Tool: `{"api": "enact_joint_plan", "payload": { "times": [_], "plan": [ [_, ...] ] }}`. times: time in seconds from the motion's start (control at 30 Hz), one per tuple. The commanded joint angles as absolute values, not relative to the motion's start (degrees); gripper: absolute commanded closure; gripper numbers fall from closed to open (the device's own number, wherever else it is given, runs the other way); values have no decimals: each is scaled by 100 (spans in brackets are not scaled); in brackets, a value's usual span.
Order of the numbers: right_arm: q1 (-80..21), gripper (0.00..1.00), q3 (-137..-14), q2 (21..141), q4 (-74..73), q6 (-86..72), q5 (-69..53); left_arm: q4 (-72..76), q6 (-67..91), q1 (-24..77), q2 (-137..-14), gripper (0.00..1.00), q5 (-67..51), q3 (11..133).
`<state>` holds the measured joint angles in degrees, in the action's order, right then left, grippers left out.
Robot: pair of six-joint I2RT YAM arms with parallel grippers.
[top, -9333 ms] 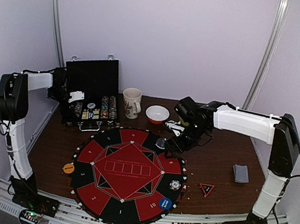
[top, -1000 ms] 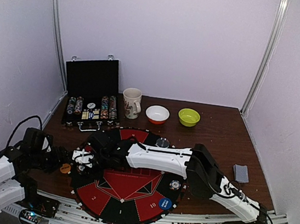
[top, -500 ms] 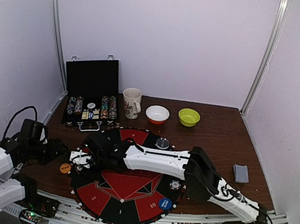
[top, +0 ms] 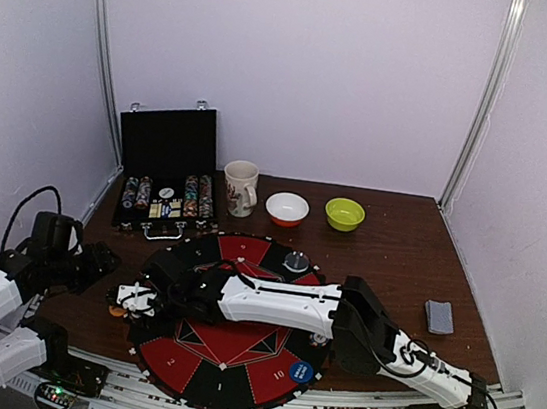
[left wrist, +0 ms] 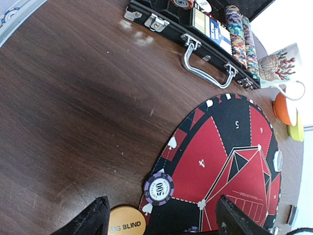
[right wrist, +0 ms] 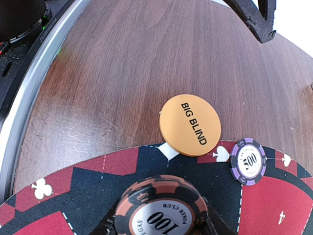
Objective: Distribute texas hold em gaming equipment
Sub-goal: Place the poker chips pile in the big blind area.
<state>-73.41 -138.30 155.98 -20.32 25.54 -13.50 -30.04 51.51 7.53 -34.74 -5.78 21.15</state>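
Grips a brown 100 chip (right wrist: 161,208) in the narrowed right hand (top: 132,297), low over the left edge of the mat (top: 235,346). Hangs the left hand (top: 94,264) wide and empty above the table (top: 398,251), just left of the mat. Shows the orange BIG BLIND disc (right wrist: 190,125) touching the mat's left rim, a purple 500 chip (right wrist: 248,160) just inside that rim, the card deck (top: 438,316) well right of the mat.
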Motion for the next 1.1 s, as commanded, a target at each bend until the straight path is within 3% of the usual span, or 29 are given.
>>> {"api": "enact_joint_plan", "payload": {
  "times": [0.0, 0.13, 0.4, 0.6, 0.87, 1.0, 1.07],
  "plan": [
    [-7483, 57, -13806, 15922, -2363, 2588, -1396, -2885, 4996, 685, -3488, 23, -546, 2366],
    [-7475, 41, -13705, 15812, -2250, 2429, -1489, -2907, 4992, 675, -3516, 23, -505, 2385],
    [-7473, 28, -13515, 15501, -2047, 2378, -1650, -2967, 4936, 661, -3496, 23, -429, 2518],
    [-7474, 1, -13501, 14736, -1670, 1961, -2354, -2874, 4543, 667, -3643, 27, -583, 2746],
    [-7203, 0, -11523, 12599, -850, 1682, -2631, -3312, 3532, 697, -4133, 21, -355, 3683],
    [-6628, 0, -9579, 11205, -556, 1164, -2373, -3411, 3316, 1384, -4516, 37, -545, 3774],
    [-6156, 1, -8695, 10409, -421, 742, -2069, -3473, 3302, 2061, -4767, 39, -381, 3869]
  ]
}}
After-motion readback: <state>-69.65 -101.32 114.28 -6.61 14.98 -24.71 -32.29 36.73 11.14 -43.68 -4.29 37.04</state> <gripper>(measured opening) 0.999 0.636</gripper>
